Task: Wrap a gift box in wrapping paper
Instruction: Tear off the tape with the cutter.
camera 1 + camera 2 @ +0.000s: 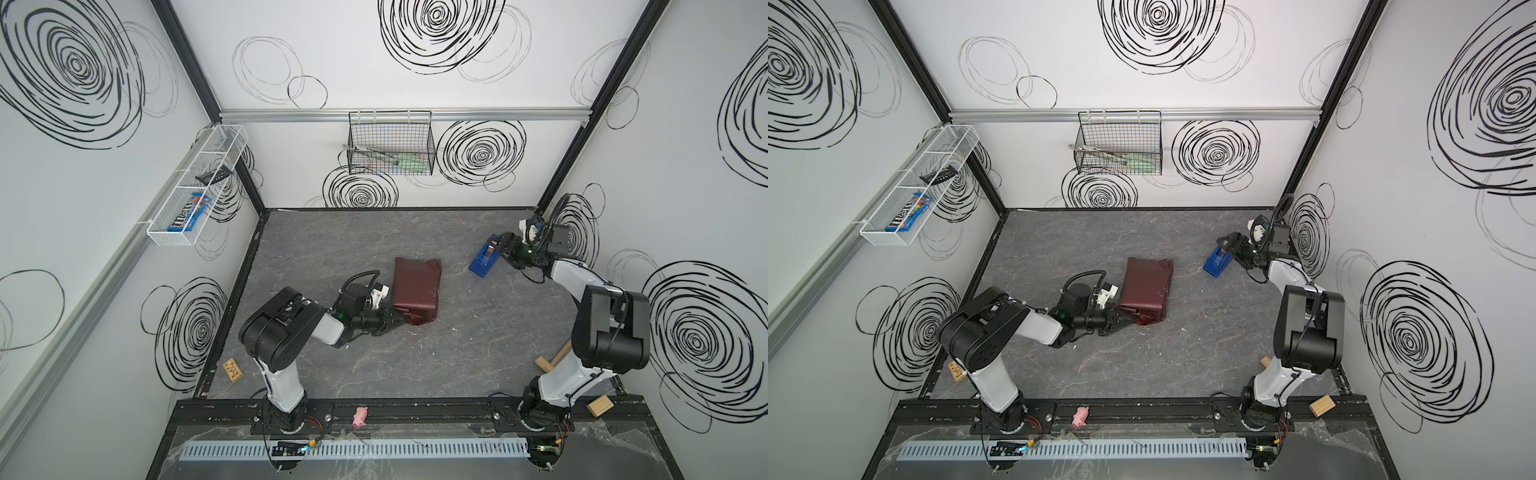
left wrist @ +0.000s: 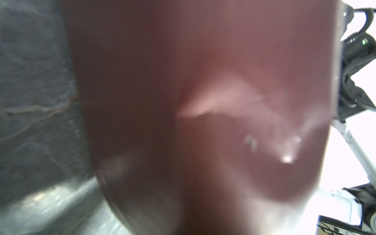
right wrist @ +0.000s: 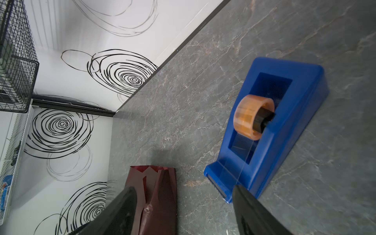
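At tabletop (image 1: 415, 365) centre, the wrapping paper (image 1: 417, 291) is lying folded over a boxy shape, with the gift box itself hidden. Left hand (image 1: 397, 321) is sitting fully closed against the paper's 7 o'clock corner; can't tell if it's pinching paper. Toward 2 o'clock, right hand (image 1: 498, 248) is hovering with jaws apart and empty at the cutter end of the blue tape dispenser (image 1: 483, 264).

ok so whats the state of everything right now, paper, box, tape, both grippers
wrapping paper, folded into a bundle on the table, far end ragged
gift box, not visible; likely inside the paper
tape dispenser, upright on the table, roll loaded and threaded to the cutter
left gripper, shut, tips at the bundle's near corner
right gripper, open, jaws by the dispenser's cutter end
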